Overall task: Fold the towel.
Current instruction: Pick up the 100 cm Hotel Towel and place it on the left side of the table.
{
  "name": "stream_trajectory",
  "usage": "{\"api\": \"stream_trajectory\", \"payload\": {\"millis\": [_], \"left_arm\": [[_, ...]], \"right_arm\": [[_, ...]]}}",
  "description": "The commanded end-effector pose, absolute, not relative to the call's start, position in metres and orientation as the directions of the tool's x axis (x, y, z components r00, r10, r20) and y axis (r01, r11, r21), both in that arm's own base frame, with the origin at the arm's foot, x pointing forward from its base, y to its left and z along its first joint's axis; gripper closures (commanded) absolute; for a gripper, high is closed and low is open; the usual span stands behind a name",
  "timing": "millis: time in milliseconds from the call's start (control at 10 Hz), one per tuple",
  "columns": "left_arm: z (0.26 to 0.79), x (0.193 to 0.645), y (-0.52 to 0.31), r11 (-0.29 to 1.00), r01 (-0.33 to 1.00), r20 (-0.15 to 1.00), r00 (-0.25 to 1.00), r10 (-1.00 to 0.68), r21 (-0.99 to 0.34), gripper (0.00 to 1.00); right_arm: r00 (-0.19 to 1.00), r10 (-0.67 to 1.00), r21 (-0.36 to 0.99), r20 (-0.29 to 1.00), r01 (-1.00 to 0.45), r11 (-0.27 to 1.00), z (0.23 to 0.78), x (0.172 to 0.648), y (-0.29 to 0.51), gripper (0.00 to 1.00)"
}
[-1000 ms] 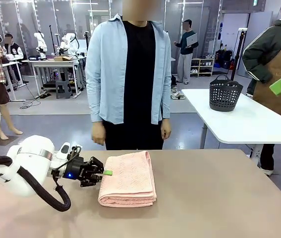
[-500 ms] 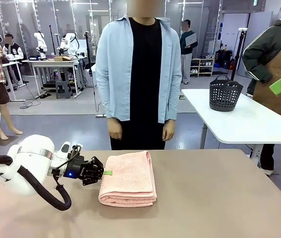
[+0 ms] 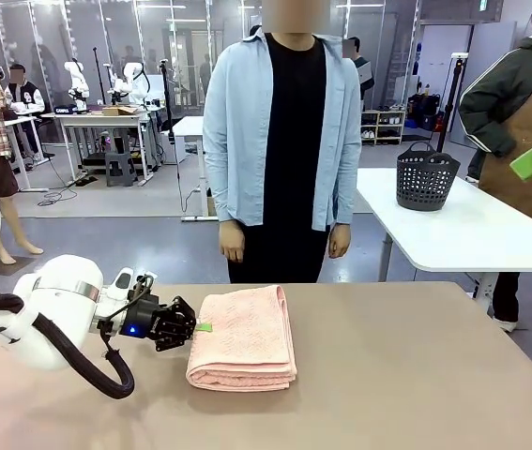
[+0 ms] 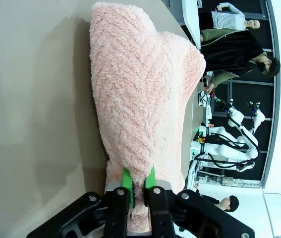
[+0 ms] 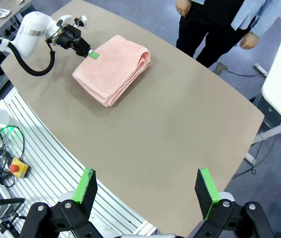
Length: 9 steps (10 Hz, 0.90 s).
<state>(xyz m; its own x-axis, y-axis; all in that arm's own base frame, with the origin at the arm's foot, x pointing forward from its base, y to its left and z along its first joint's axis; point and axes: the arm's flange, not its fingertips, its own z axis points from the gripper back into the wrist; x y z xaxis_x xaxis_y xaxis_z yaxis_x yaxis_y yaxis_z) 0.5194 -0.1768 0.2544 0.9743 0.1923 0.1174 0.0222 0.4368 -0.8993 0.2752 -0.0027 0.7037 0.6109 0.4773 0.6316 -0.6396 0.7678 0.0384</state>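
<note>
The pale pink towel (image 3: 244, 336) lies folded into a thick oblong on the brown table (image 3: 416, 375), left of centre. My left gripper (image 3: 202, 327) lies low at its left edge, pointing right. In the left wrist view its green pads (image 4: 126, 182) pinch a fold of the towel (image 4: 140, 99) in a narrow gap. From high above the table's near side, the right wrist view looks down on the towel (image 5: 113, 68) and the left gripper (image 5: 93, 54). My right gripper (image 5: 147, 191) is open, with its green fingers (image 5: 86, 184) wide apart and nothing between them.
A person (image 3: 284, 141) in a light blue shirt stands at the far edge behind the towel, hands down. A white table (image 3: 472, 225) with a dark basket (image 3: 427, 178) stands at the back right. Bare tabletop extends right of the towel.
The person has stepped to the right along the far edge. The left gripper and the towel stay where they were.
</note>
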Motion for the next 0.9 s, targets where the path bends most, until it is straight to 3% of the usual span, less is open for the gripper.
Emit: {"api": "stream_trajectory", "payload": {"millis": [0,100,400,800], "left_arm": [[0.255,0.519,-0.177,0.434,0.019,0.115,0.974,0.194,-0.901,0.94],[0.254,0.519,-0.177,0.437,0.022,0.117,0.974,0.192,-0.899,0.89],[0.287,0.514,-0.102,0.367,0.024,0.100,0.977,0.189,-0.930,0.89],[0.295,0.494,0.008,0.428,0.074,0.165,0.969,0.181,-0.901,0.89]], "right_arm": [[0.623,0.465,0.042,0.629,-0.624,0.780,0.703,0.276,-0.002,0.00],[0.623,0.465,0.042,0.629,-0.624,0.780,0.703,0.276,-0.002,0.00],[0.623,0.465,0.042,0.629,-0.624,0.780,0.703,0.276,-0.002,0.00],[0.623,0.465,0.042,0.629,-0.624,0.780,0.703,0.276,-0.002,0.00]]}}
